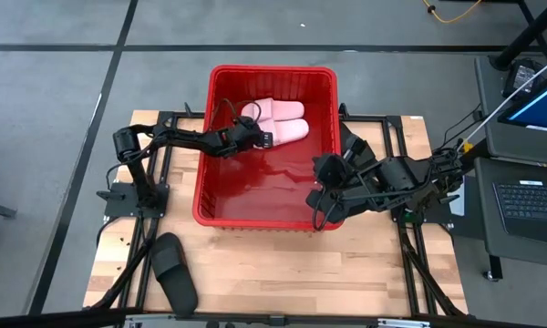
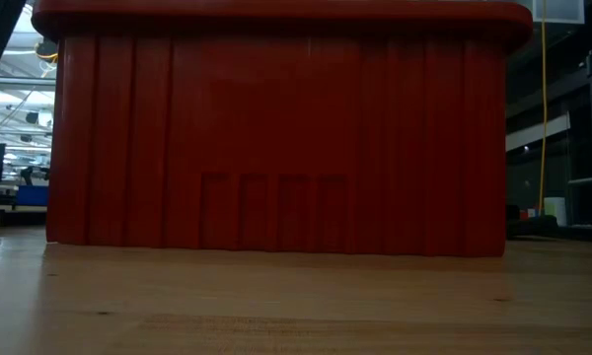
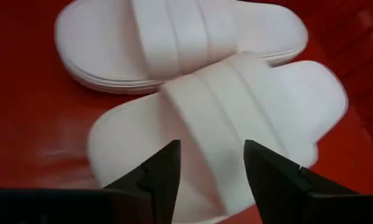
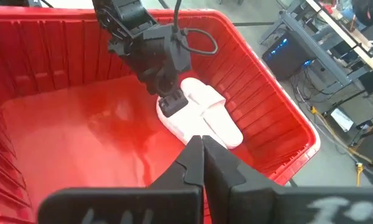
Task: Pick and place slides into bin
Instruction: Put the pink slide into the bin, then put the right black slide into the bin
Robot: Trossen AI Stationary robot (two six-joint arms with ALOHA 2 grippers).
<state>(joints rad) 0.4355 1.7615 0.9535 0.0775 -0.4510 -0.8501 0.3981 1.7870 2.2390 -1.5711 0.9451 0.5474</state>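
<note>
High view: left claw inside the red bin, spread just over two pale pink slides lying side by side at the far end, long axes across the bin. Right claw at the bin's near right rim. One black slide on the counter, near left.

Left wrist view: fingers parted, released, above the nearer pink slide's strap.

Right wrist view: right claw clenched, empty.

Two pale pink slide sandals lie side by side (touching) inside the large red plastic bin; one black slide sandal lies on the wooden table, outside it.
</note>
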